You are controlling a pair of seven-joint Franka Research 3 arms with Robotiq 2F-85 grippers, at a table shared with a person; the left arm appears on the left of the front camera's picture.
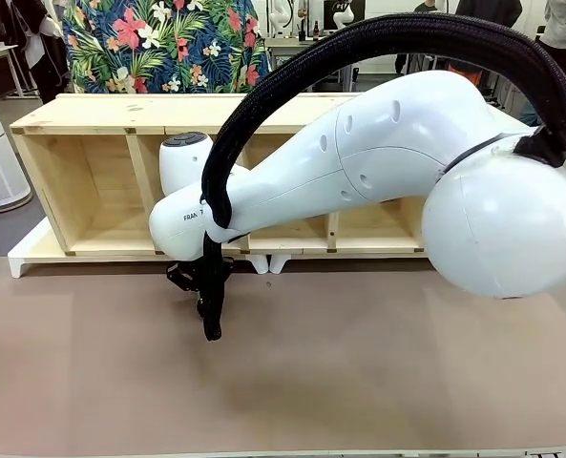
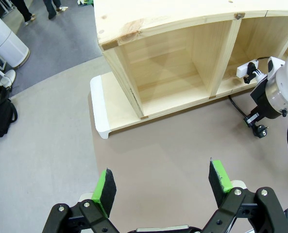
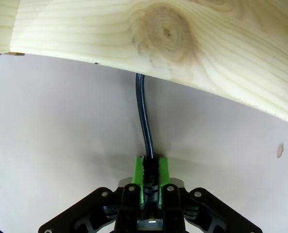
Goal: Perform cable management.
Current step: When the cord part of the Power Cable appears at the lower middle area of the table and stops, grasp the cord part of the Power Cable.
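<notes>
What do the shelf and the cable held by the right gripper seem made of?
The shelf: pale bare wood, probably pine; grain lines and a knot show. The cable, clamped in the right gripper: black sheath with slight gloss, likely plastic or rubber.

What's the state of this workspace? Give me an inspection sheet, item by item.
Surface: brown table top carrying a long pale wooden shelf unit on a white base.
Job's things: thin black power cable running from the right hand under the wooden edge; its small black plug close beside that hand.
Clutter: nothing seen.
Hands: left hand open above the table; right hand shut on the cable.
Cables: thick black ribbed hose along the right arm; white power strip in a shelf compartment.
Surroundings: person in a floral shirt beyond the shelf; black bag on the floor.
</notes>
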